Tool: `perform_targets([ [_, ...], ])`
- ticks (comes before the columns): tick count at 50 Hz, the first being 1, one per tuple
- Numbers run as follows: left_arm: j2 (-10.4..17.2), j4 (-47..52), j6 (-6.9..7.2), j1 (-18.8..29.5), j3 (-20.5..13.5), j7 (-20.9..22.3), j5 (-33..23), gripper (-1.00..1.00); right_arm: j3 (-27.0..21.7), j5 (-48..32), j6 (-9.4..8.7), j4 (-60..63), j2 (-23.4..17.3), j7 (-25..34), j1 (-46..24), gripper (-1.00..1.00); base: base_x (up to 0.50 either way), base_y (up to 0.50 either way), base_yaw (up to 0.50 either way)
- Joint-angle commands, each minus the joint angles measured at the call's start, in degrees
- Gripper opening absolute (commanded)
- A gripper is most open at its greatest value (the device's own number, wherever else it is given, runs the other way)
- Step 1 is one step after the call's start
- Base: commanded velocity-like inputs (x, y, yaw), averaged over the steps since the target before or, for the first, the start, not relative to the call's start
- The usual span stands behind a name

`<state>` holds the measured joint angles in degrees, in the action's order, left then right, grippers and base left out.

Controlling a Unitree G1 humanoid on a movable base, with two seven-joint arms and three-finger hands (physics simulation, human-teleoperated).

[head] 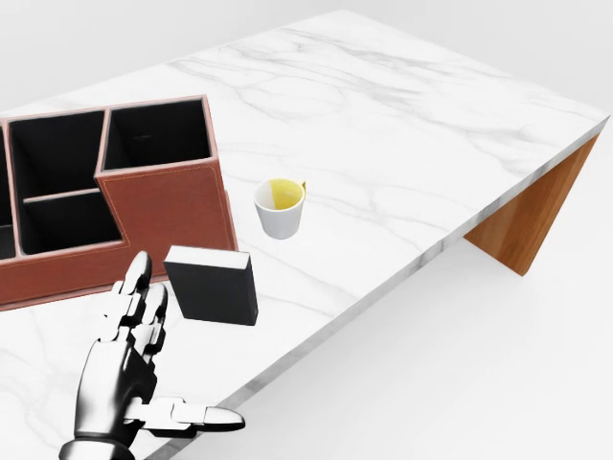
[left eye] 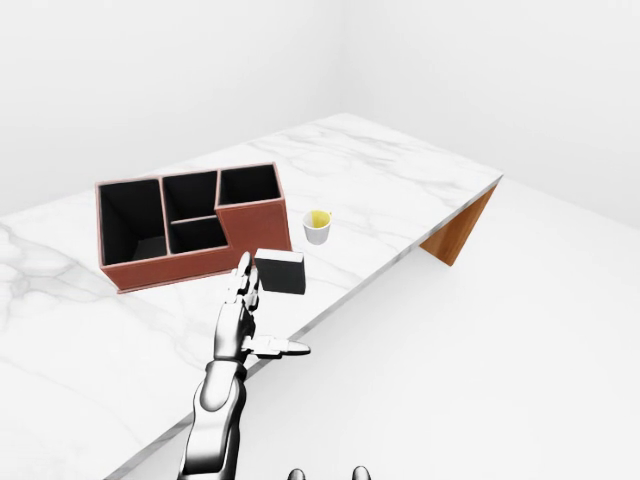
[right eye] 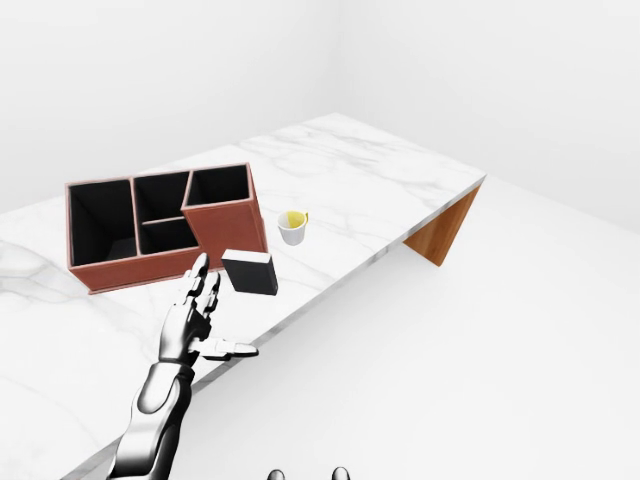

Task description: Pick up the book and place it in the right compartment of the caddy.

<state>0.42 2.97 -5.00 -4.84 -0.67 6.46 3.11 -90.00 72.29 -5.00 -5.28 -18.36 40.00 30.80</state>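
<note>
There, on the white marble table [head: 402, 115], the book [head: 212, 285] stood upright, a dark block with a pale top edge, just below the lower right corner of the caddy [head: 163, 206] in the head view and apart from its wall. The caddy was a brown leather-look box with black-lined compartments; its tall right compartment [head: 155, 134] lay above and slightly left of the book. To the right of the caddy, near its corner, sat a small white cup [head: 279, 209] with a yellow inside, above and right of the book.

The left hand [head: 124, 369] hung just left of the book, below the caddy, fingers [head: 137, 287] stretched out straight and thumb splayed sideways: spread wide, holding nothing, its fingertips close beside the book's left face without clearly touching it. The silver forearm ran down out of the left-eye view. Whether the right hand showed at all could not be told; only two small rounded tips [left eye: 325, 473] peeked at the bottom edge of the left-eye view.
</note>
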Motion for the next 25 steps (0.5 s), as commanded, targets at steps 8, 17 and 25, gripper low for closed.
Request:
perform_targets([
  [8, -0.5, 4.8, 0.00, -2.0, -0.5, -2.7, -1.3, 1.00, 0.0, 0.0, 0.00, 0.1, 0.0, 0.0, 0.1, 1.00, 0.00, 0.00, 0.00],
  [17, -1.0, 7.0, 0.00, -2.5, -1.3, -8.5, -4.6, 1.00, 0.0, -0.4, 0.00, 0.1, 0.1, 0.0, -0.1, 1.00, 0.00, 0.00, 0.00],
  [25, -1.1, 7.4, 0.00, -3.2, -1.6, -14.0, -10.9, 1.00, 0.0, -0.3, 0.00, 0.3, 0.1, 0.0, 0.0, 1.00, 0.00, 0.00, 0.00],
])
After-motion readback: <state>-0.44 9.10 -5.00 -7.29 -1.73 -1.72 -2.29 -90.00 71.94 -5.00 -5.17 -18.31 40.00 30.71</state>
